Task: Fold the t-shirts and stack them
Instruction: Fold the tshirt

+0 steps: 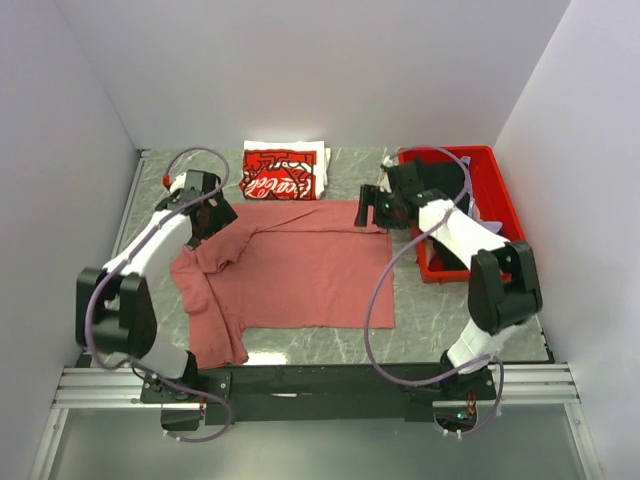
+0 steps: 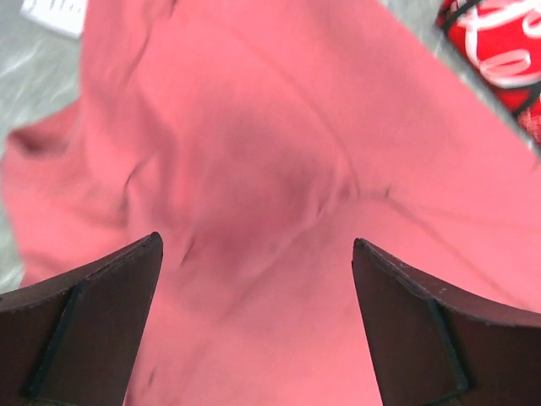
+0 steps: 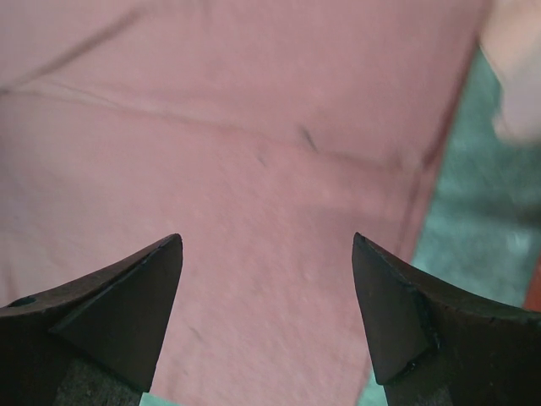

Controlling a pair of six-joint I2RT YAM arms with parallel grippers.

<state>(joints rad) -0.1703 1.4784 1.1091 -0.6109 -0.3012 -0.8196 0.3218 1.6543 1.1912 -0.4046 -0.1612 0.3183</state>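
Now the dusty-rose t-shirt (image 1: 290, 270) lies spread on the tabletop (image 1: 440, 320), just before the folded red-and-white t-shirt (image 1: 280, 175). Over its far edge the left tool (image 2: 258, 249) and right tool (image 3: 266, 241) hover, jaws apart, gripping nothing. Pinching both ends evenly should keep the fold straight.

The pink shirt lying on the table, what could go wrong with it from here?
1. The dusty-rose shirt is rumpled around one sleeve; folding it now could trap those creases.
2. The left gripper and right gripper stand open over the cloth, so a shallow pinch might slip off.
3. The folded red-and-white shirt lies close beyond its far edge and might get nudged.
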